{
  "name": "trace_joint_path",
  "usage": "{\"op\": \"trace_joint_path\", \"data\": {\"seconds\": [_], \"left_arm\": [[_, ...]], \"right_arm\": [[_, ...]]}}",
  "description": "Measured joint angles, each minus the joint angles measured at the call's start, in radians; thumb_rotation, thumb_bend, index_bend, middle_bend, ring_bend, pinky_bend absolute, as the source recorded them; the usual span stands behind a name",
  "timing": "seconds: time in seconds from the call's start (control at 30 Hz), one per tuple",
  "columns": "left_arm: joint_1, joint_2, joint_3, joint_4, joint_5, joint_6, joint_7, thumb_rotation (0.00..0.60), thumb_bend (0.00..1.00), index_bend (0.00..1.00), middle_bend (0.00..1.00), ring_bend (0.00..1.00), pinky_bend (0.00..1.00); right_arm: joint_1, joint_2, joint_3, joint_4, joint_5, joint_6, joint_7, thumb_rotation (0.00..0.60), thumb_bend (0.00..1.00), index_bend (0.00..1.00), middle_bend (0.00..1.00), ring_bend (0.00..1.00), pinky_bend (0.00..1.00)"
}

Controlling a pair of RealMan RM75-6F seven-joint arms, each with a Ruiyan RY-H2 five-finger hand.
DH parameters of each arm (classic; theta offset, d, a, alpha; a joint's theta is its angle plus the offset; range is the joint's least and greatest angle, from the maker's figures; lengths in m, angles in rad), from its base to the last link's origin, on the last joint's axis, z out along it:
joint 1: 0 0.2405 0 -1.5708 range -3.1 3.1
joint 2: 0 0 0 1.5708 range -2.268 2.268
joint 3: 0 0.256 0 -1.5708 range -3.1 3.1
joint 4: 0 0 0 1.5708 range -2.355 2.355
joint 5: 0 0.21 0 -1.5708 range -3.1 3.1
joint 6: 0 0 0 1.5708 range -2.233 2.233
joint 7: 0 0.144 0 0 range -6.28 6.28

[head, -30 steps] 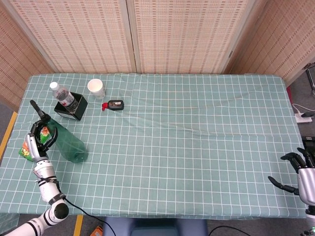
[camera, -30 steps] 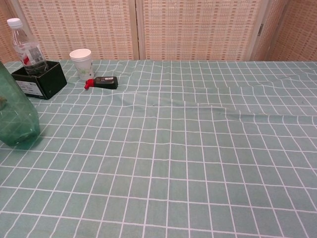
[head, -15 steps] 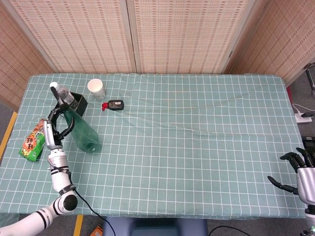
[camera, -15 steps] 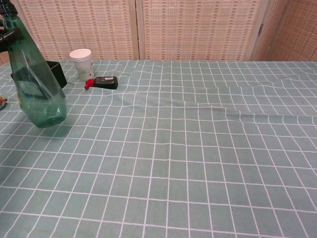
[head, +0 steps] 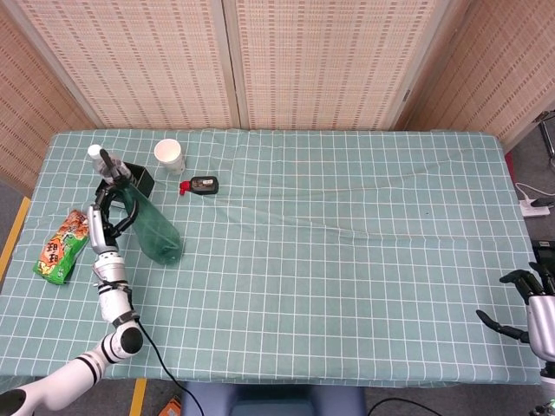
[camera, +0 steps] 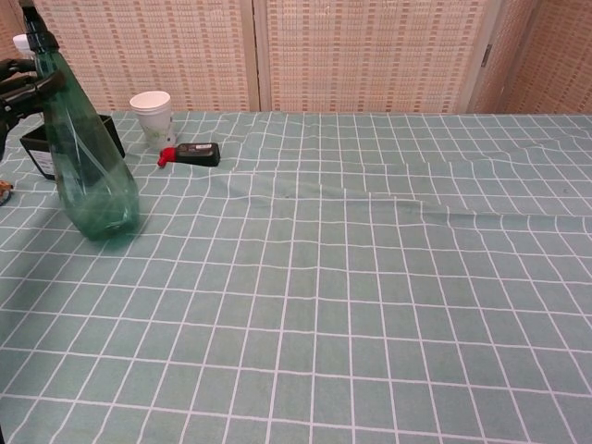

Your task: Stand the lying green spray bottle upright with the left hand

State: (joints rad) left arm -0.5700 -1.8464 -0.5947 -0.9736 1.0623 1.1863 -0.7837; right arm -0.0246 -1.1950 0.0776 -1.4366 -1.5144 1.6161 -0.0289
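The green spray bottle is near the left edge of the table, just in front of the black box. It's nearly upright, leaning a bit, with its base on or just above the cloth; can't tell which. The left hand has it by the neck, fingers wrapped right under the black nozzle. The right hand sits well away at the table's right edge, fingers spread and holding nothing.

Handling guess: the bottle is see-through thin plastic and looks mostly empty, so probably light and a bit squashy if squeezed on the body. The wide base and narrow top should make it stable once it's flat down, but being so light it could tip if the fingers drag on release. The neck just below the trigger looks like the sensible grip spot: stiff, narrow enough to close around, and the nozzle stops it slipping. The smooth body would likely be slippery.

Count of stuff on the table:
- 1 green spray bottle
- 1 clear water bottle, standing in the black box
- 1 black box
- 1 white paper cup
- 1 small black gadget with a red end
- 1 snack packet, just beside the left arm
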Motion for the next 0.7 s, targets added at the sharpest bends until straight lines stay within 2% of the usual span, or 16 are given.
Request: {"op": "trace_joint_path", "data": {"seconds": [0.3, 0.47, 0.7], "left_arm": [[0.031, 0.019, 0.004, -0.032, -0.01, 0.015, -0.004, 0.6, 0.24, 0.47, 0.55, 0.28, 0.16], [0.066, 0.043, 0.022, -0.095, 0.01, 0.047, -0.009, 0.6, 0.21, 0.36, 0.53, 0.28, 0.16], [0.103, 0.072, 0.057, -0.167, 0.055, 0.096, -0.006, 0.6, 0.19, 0.25, 0.52, 0.28, 0.17]], "right_arm": [[0.009, -0.003, -0.001, 0.006, -0.016, -0.004, 0.002, 0.6, 0.0, 0.41, 0.34, 0.17, 0.17], [0.013, -0.003, -0.002, 0.009, -0.025, -0.003, 0.009, 0.6, 0.0, 0.42, 0.34, 0.17, 0.18], [0.015, -0.008, -0.003, 0.023, -0.037, 0.005, 0.031, 0.6, 0.0, 0.43, 0.34, 0.17, 0.18]]}}
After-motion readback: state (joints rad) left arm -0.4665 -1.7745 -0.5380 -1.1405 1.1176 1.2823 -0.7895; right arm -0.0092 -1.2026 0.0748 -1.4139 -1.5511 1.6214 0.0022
